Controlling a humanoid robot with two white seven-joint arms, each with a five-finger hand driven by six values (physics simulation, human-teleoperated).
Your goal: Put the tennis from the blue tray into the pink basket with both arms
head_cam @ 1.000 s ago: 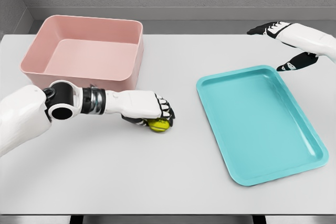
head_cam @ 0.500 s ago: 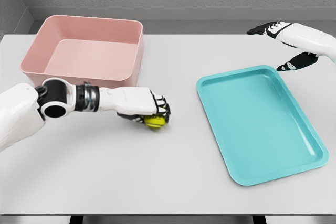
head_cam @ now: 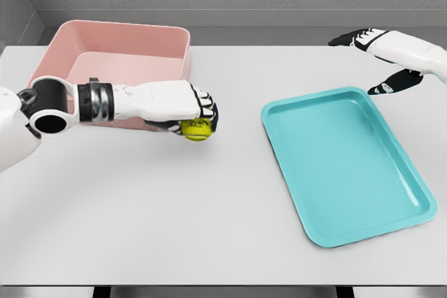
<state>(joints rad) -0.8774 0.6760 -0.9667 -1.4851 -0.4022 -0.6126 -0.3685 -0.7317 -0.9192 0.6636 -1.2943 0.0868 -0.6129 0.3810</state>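
**Left hand grips the tennis ball beside the pink basket**

A white bench [head_cam: 209, 228] seen from above. The left hand [head_cam: 190, 106] reaches in from the left edge, its fingers [head_cam: 207, 108] curled around a yellow-green tennis ball [head_cam: 196, 130] — the ball sits under the palm, just in front of the near right corner of the pink basket [head_cam: 178, 40], which stands at the back left. Whether the ball touches the bench cannot be told. The blue tray [head_cam: 412, 179] lies well apart on the right side of the bench, tilted slightly in plan. The right hand [head_cam: 380, 61] hovers at the far right — beyond the tray's back corner — with its fingers spread and holding nothing.
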